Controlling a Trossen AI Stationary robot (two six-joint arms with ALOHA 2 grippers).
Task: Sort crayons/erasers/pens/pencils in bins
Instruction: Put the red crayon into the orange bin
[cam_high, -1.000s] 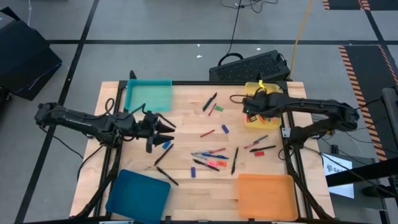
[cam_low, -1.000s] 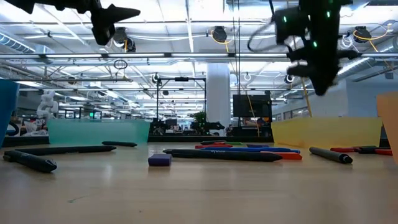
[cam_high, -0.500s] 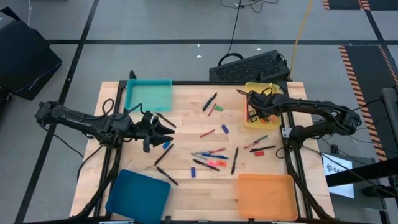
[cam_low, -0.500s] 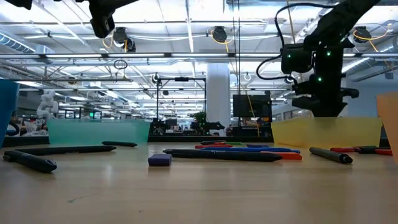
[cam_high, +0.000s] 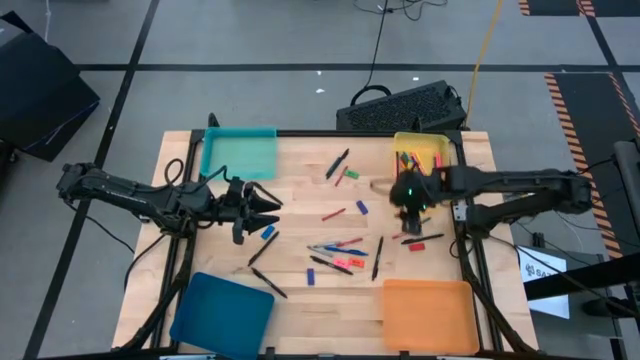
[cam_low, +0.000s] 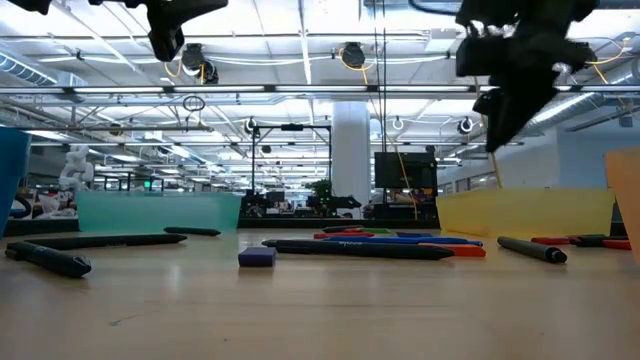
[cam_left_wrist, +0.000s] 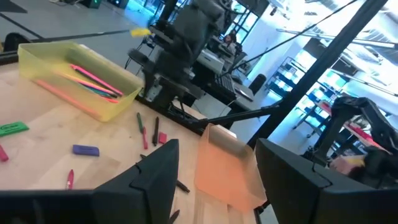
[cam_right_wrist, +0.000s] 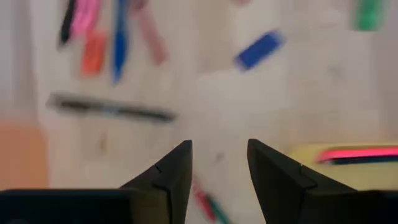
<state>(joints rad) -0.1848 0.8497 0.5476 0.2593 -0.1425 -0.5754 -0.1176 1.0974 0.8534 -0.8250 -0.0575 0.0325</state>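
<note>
Two dark, slender jointed arms are seen, black cables looped along them; a small green light is lit on the right arm's wrist

Four cameras, one shared surface
Overhead looks straight down; low camera looks level toward 12 o'clock; right wrist camera sits close, left one farther off, both sharing the yellow bin.

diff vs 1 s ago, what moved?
Right gripper dipped into the yellow bin, then pulled back out over the table, open and empty; pencils lie in the bin. Left gripper stayed hovering, open. Loose items on the table unchanged.
</note>
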